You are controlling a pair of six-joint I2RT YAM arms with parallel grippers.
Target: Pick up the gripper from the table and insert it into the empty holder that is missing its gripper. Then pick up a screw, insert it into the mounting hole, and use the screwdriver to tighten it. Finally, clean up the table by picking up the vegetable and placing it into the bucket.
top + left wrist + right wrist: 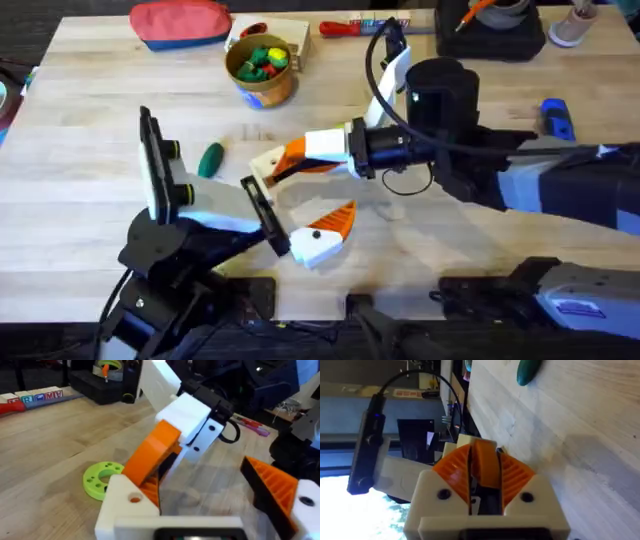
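My right gripper [298, 156] is shut on the orange ribbed gripper [150, 455] and presses it against the plain white holder [125, 507]. That holder is one finger of my left gripper [297, 200], which stands open; its other finger carries an orange pad [338, 218]. In the right wrist view the orange gripper [485, 467] sits between my pads. The dark green vegetable [210, 158] lies on the table left of the grippers. At the back stands the yellow-rimmed bucket [262, 68], and the blue screwdriver [556, 118] lies far right. The screw is out of view.
A red pouch [180, 22] and a red-handled tool [345, 28] lie along the back edge. A yellow-green ring [102, 479] rests on the table beside the holder. Black equipment [490, 30] stands at the back right. The bucket holds small coloured toys.
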